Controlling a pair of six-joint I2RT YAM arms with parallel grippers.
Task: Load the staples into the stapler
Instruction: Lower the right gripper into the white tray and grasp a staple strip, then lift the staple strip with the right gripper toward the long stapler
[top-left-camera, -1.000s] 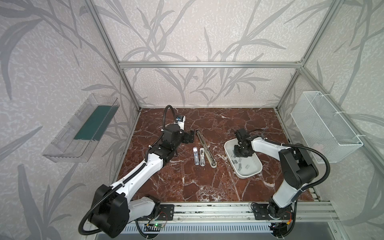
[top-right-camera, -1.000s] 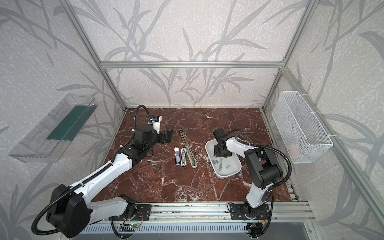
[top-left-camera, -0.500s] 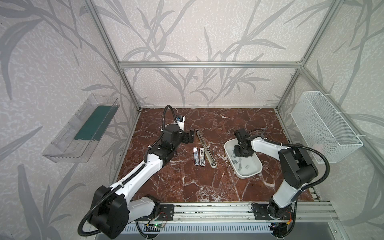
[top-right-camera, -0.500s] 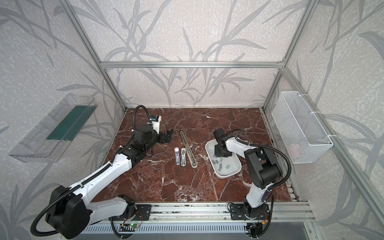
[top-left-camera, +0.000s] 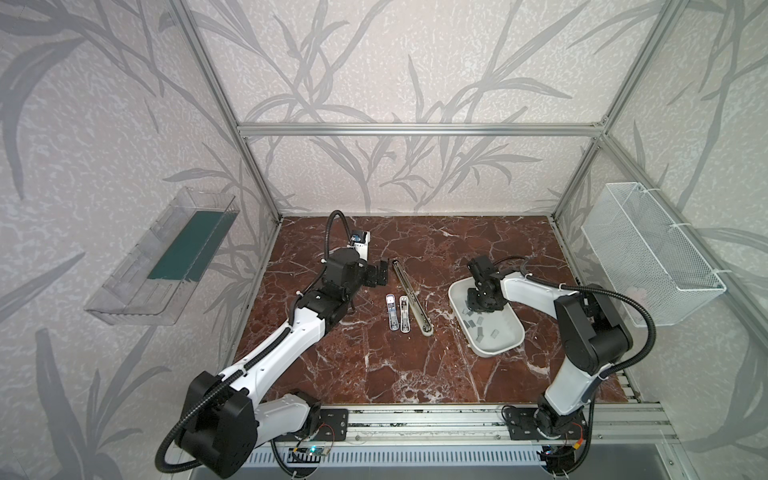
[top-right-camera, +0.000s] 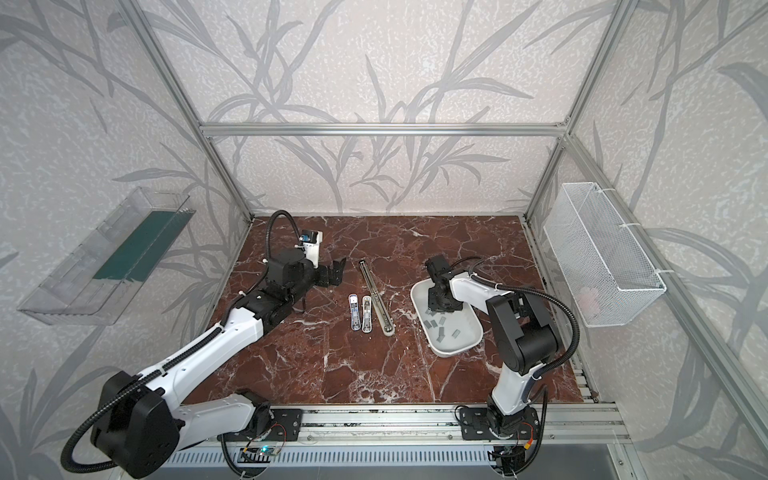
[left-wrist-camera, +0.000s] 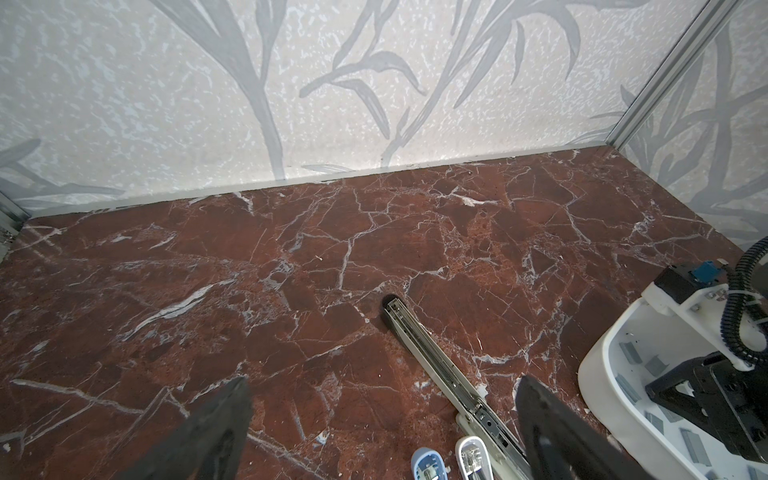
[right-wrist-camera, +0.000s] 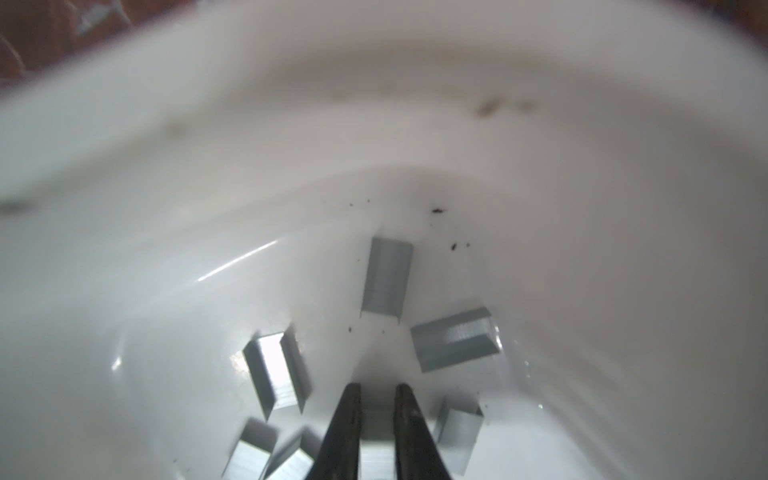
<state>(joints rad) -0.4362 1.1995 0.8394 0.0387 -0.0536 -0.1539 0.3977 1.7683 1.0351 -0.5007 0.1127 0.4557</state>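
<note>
Right arm picking a staple strip in the tray; left open by the stapler.
Right gripper (right-wrist-camera: 376, 388) is down in the 11 o'clock corner of the tray (top-left-camera: 492, 353), fingers pinched across one staple strip (right-wrist-camera: 376, 440), probably so it drops straight into the channel. The other staples (right-wrist-camera: 388, 278) lie loose around it. Left gripper (top-left-camera: 381, 274), jaws wide apart, hangs at the 11 o'clock end of the long stapler (top-left-camera: 411, 301), likely to steady it. The tray sits at the stapler's 3 o'clock.
</note>
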